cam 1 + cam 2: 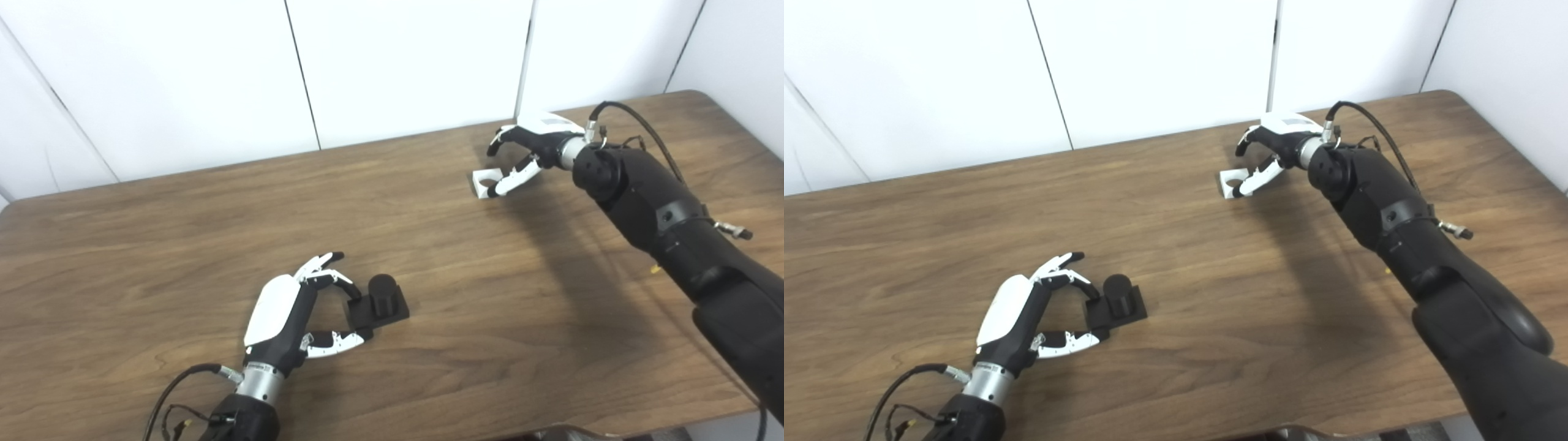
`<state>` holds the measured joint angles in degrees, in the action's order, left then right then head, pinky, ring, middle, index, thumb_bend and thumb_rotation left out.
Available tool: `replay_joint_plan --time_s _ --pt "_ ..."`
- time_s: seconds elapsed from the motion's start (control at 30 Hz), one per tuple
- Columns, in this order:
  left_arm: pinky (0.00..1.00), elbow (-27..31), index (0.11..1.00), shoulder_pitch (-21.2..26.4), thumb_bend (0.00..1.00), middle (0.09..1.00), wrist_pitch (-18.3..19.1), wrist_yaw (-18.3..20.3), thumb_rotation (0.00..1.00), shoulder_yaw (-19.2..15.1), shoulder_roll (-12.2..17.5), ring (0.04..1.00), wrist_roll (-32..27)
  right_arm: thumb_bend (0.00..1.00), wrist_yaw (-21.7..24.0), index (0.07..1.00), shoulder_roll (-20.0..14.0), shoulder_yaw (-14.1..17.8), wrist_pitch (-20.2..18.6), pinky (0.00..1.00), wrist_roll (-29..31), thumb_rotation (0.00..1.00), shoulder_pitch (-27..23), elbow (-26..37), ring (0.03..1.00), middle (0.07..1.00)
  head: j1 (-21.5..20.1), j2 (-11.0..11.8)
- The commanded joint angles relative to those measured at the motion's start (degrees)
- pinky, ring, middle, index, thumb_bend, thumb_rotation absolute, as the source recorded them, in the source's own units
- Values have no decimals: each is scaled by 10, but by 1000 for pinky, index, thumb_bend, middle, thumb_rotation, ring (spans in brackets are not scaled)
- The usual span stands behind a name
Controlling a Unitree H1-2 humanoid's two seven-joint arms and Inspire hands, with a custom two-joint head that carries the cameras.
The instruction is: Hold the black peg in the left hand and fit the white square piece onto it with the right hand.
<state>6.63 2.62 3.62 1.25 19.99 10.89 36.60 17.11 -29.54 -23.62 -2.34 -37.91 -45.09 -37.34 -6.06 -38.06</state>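
Note:
The black peg (381, 300), a short cylinder on a square base, stands on the wooden table (184, 245) near the front. My left hand (288, 315) lies just left of it. The hand's fingers and thumb are spread, and their tips have the base's left end between them. Far back on the right lies the white square piece (486, 182), flat, with a round hole in it. My right hand (530, 147) arches over it from the right, partly shut. Its thumb rests along the piece's near right side and its fingers curl above.
White wall panels (398, 61) stand right behind the table's far edge. The right forearm (661, 214) and its cable stretch across the table's right side. The table's rounded far right corner (704, 95) is close to the right hand.

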Motion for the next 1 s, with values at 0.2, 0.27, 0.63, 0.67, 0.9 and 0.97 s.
replay_joint_plan --time_s 0.2,0.27,0.63,0.67,0.9,0.97 --pt "837 -5 491 -13 523 898 13 20 72 1 11 923 9 715 37 781 7 -19 15 892 9 452 -6 -2 969 955 1 -4" --pt "837 -5 491 -12 523 900 16 22 72 1 11 924 10 718 45 787 5 -21 14 903 10 462 -6 -1 973 961 1 -5" --pt "836 -5 491 -10 523 898 16 20 72 -1 11 923 10 741 73 790 6 -33 -1 889 5 419 -8 -1 973 965 2 -10" --pt "835 -4 491 -11 523 897 15 20 72 -1 10 922 9 742 73 784 7 -35 -1 884 3 409 -7 -2 971 960 3 -11" --pt "830 -1 491 -13 523 898 19 21 72 0 10 924 10 728 71 743 13 -44 -6 840 -4 347 0 -8 938 932 5 -13" --pt "828 -1 491 -13 523 898 18 20 72 0 10 922 11 725 71 742 14 -46 -9 836 -7 342 2 -8 939 933 4 -14"
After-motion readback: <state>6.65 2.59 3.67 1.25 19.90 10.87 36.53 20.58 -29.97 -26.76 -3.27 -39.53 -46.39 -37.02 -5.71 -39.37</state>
